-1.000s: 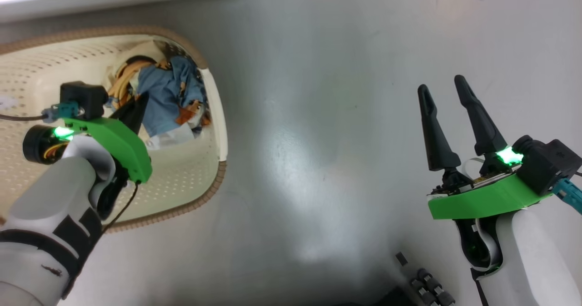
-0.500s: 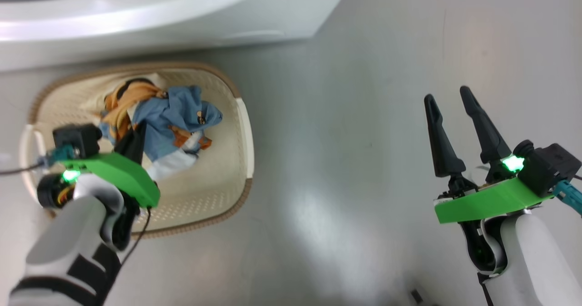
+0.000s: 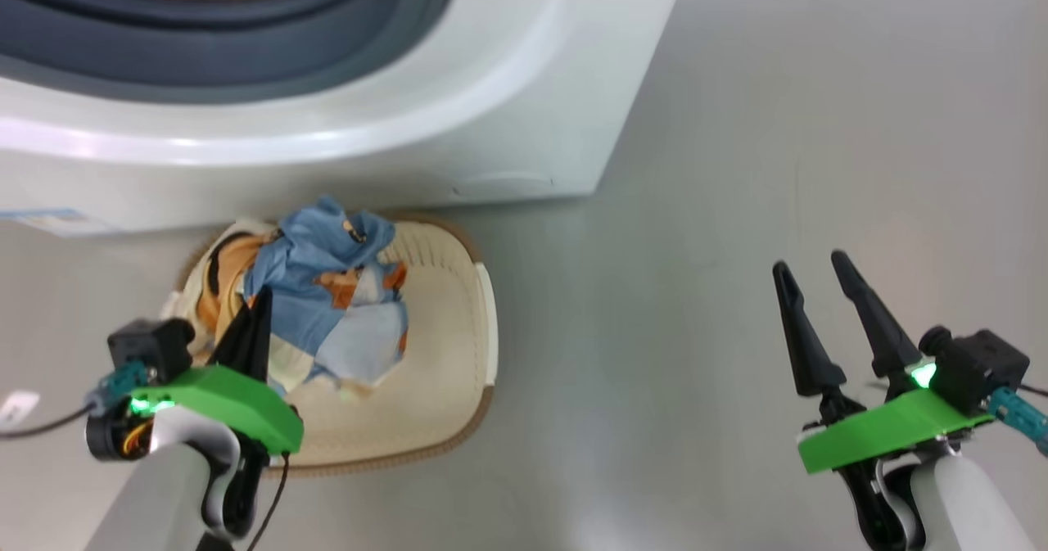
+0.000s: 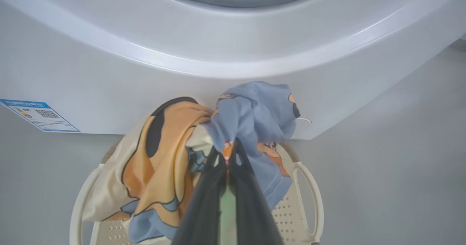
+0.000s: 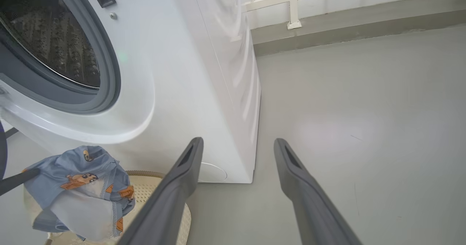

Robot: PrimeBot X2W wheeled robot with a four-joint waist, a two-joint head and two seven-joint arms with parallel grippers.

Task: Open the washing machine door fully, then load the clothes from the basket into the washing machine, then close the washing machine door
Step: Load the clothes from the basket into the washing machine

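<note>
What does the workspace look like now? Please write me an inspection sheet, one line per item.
Surface: grey floor, smooth, glossy.
Job's things: washing machine mouth uncovered, steel drum visible; basket on the floor before it; clothes hang bunched over the basket.
Clutter: small white scrap at the left, unclear.
Grippers: left gripper shut on the clothes; right gripper open, empty, over bare floor.
Cables: black cable at the left wrist.
Surroundings: white rail and grey kerb behind.

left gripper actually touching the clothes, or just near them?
Touching. Left wrist view: the left gripper is shut on a fold of the blue clothes, fabric pinched between its tips.
</note>
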